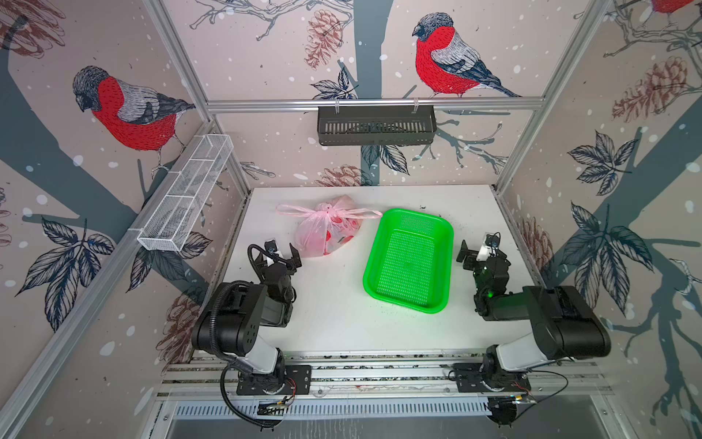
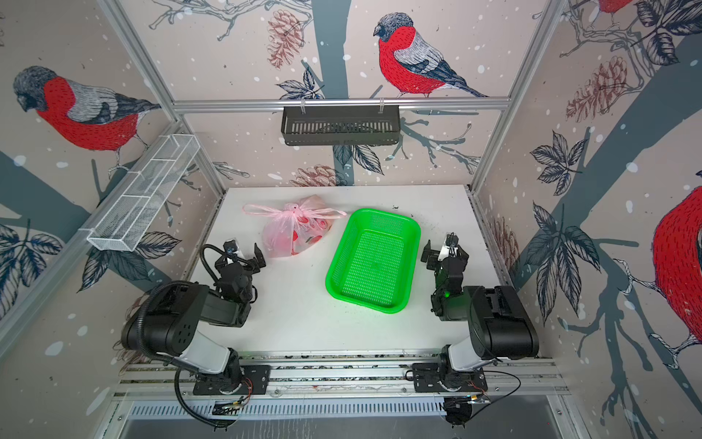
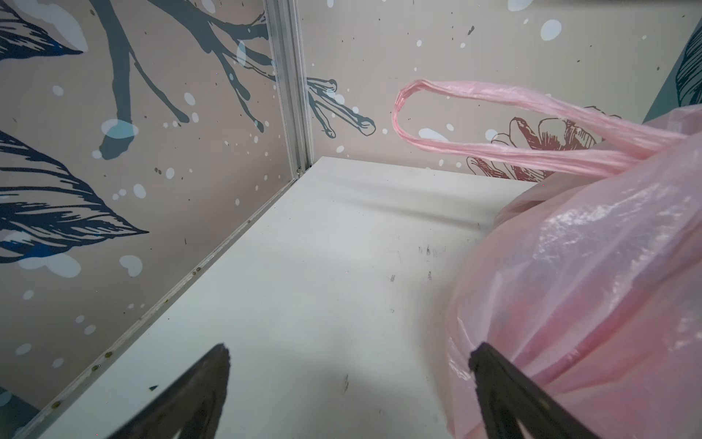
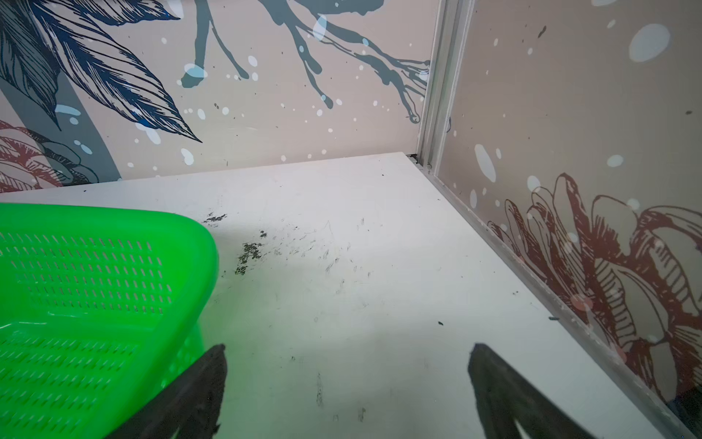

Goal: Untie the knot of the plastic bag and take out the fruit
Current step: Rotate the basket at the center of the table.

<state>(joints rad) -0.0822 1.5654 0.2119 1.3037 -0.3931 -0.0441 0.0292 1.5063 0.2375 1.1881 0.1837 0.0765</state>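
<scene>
Currently the plastic bag [image 1: 326,233] sits tied on the table [image 1: 342,323], beside the green basket [image 1: 418,212] — knot [image 1: 324,208] uppermost, fruit partly visible inside. Left gripper [image 1: 282,258], just beside the bag, and right gripper [image 1: 476,254] both gape empty. Advise pinching one handle loop [image 1: 366,213] each and pulling gently.

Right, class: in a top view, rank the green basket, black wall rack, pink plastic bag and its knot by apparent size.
Largest: green basket.
Next: black wall rack and plastic bag, too close to rank; the rack is longer but thinner, mounted up the wall.
Smallest: the knot.
</scene>
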